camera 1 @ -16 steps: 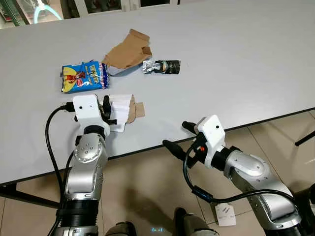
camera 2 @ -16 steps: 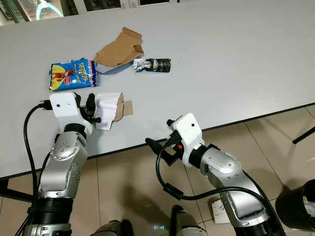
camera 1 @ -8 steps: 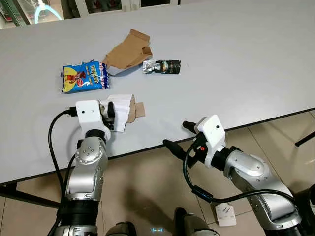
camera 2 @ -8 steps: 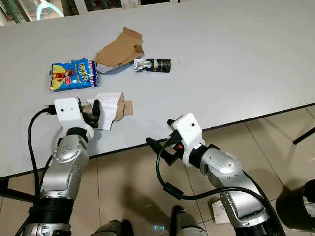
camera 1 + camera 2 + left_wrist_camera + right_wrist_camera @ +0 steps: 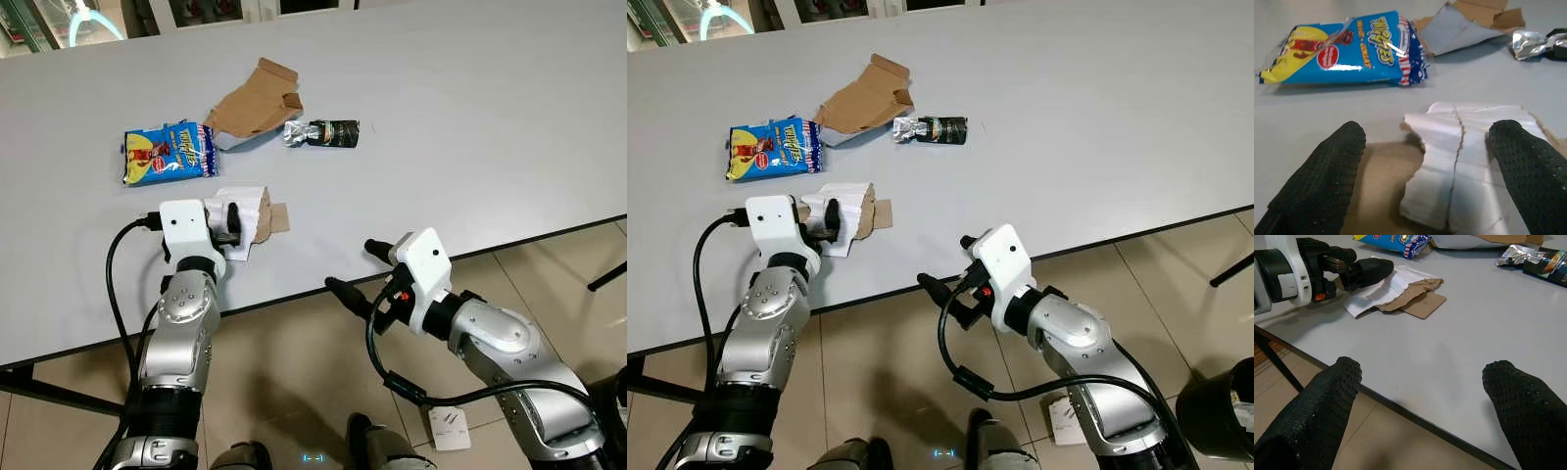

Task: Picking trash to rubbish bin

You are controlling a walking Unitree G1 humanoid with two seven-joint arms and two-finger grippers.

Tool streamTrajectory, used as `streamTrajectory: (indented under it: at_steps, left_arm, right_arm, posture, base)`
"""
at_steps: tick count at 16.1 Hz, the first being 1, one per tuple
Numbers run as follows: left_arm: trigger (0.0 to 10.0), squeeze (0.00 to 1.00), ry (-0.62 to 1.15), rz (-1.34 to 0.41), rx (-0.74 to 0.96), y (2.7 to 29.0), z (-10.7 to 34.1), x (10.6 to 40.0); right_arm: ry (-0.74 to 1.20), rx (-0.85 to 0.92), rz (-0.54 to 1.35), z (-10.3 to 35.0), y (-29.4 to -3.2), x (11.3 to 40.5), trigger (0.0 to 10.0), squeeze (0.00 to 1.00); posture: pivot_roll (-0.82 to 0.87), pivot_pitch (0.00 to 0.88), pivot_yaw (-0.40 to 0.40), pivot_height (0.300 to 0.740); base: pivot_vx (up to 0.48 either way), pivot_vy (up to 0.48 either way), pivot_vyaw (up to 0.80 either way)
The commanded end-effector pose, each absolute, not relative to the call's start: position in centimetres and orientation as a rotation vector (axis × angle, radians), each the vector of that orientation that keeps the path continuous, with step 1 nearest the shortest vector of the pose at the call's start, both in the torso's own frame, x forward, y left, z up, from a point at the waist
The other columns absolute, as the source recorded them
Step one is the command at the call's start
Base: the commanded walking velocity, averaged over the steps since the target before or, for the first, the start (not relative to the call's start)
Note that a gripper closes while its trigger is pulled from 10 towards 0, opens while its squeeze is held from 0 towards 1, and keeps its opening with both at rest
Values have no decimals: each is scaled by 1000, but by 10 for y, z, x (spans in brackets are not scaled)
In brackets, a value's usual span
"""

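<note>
1. The left end effector (image 5: 233, 217) sits low over the near part of the grey table (image 5: 470, 117), its two black fingers spread wide on either side of the white-and-brown torn paper wrapper (image 5: 250, 217). Nothing is clamped; in the left wrist view one finger (image 5: 1322, 171) rests on the brown part and the other (image 5: 1528, 166) on the white part.
2. That torn paper wrapper lies flat near the table's front edge, its long axis running roughly from 8 o'clock to 2 o'clock, with the brown cardboard flap (image 5: 278, 217) pointing toward 3 o'clock.
3. At about 11 o'clock from it lies the blue snack bag (image 5: 168, 153), flat, its long axis running 9 to 3 o'clock.
4. At 12 o'clock is a torn brown cardboard piece (image 5: 257, 100), partly raised, its silver lining showing in the left wrist view.
5. Just beside that piece, toward 3 o'clock, lies a dark foil sachet (image 5: 323, 133), its long axis 9 to 3 o'clock, with the crumpled silver end toward 9 o'clock.
6. The right end effector (image 5: 355, 272) hangs off the table's front edge above the tiled floor (image 5: 294, 392), fingers wide apart and empty, pointing toward 9 o'clock.
</note>
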State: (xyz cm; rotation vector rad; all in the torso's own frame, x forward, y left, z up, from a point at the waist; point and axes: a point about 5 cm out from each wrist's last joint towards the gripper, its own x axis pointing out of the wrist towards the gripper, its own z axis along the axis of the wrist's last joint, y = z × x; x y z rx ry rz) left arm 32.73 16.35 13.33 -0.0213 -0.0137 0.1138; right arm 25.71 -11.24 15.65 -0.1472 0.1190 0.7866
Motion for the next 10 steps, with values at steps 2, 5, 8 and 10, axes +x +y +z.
streamTrajectory:
  at_steps: [2,5,8,10]
  left_arm:
    - [10000,1000,-36,105,-15,162,139,330]
    - [10000,1000,-28,97,-20,161,136,331]
    - [10000,1000,10,94,-2,156,129,337]
    - [10000,1000,25,94,20,155,126,340]
  right_arm:
    - [111,-166,780,158,-112,254,10000,0]
    - [108,-164,783,158,-111,255,10000,0]
    - [108,-163,782,158,-111,254,10000,0]
    - [107,-162,782,158,-110,253,10000,0]
  posture:
    - [-225,211,48,740]
    - [-223,210,48,740]
    - [-224,210,49,740]
    - [-229,214,52,740]
  base:
    - [0,0,0]
    - [0,0,0]
    - [0,0,0]
    - [0,0,0]
